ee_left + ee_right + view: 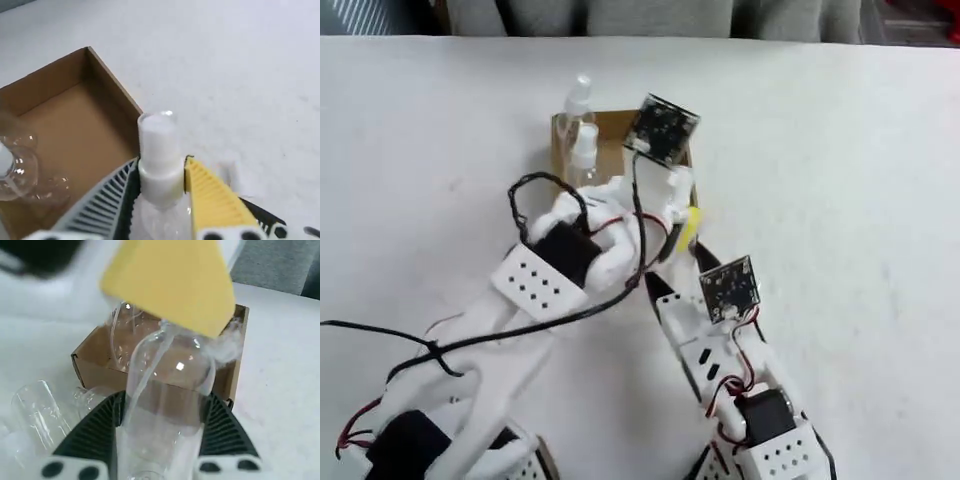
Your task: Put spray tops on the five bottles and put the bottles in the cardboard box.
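High view: both arms meet at the cardboard box [558, 140], upper centre, with two capped bottles [585, 150] inside. Left wrist view: the left gripper [160, 172] is closed tight on the white spray top [159, 145], seemingly seating it. Right wrist view: the right gripper [162, 412] clamps the clear bottle [167, 382] steady, just beside the box.

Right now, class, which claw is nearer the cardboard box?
Left. The left claw grips the spray top right beside the cardboard box; the right claw holds the bottle lower down, farther off.
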{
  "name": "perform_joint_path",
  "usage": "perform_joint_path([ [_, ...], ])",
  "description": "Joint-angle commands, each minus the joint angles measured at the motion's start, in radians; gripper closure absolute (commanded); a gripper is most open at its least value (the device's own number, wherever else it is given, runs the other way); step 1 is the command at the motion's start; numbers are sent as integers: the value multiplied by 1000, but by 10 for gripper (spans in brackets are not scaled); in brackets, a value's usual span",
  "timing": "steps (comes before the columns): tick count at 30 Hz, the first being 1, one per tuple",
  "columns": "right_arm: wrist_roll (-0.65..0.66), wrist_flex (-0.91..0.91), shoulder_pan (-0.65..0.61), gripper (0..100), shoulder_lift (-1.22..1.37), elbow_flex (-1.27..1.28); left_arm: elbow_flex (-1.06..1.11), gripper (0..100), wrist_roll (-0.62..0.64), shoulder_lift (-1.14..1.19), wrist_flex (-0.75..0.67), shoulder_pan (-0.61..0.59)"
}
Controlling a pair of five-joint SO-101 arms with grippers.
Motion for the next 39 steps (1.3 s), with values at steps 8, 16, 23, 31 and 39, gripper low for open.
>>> perform_joint_path([
  [8,2,-1,19,984,-10,9,-35,980,-3,-12,-9,18],
  [16,2,-4,33,984,-10,9,2,980,-3,-24,-8,48],
  [23,-3,-16,42,984,-10,9,173,980,0,-249,-74,127],
  [31,-5,-16,48,984,-10,9,315,979,0,-364,-140,125],
  [39,-6,-16,48,984,-10,9,345,976,2,-366,-238,48],
])
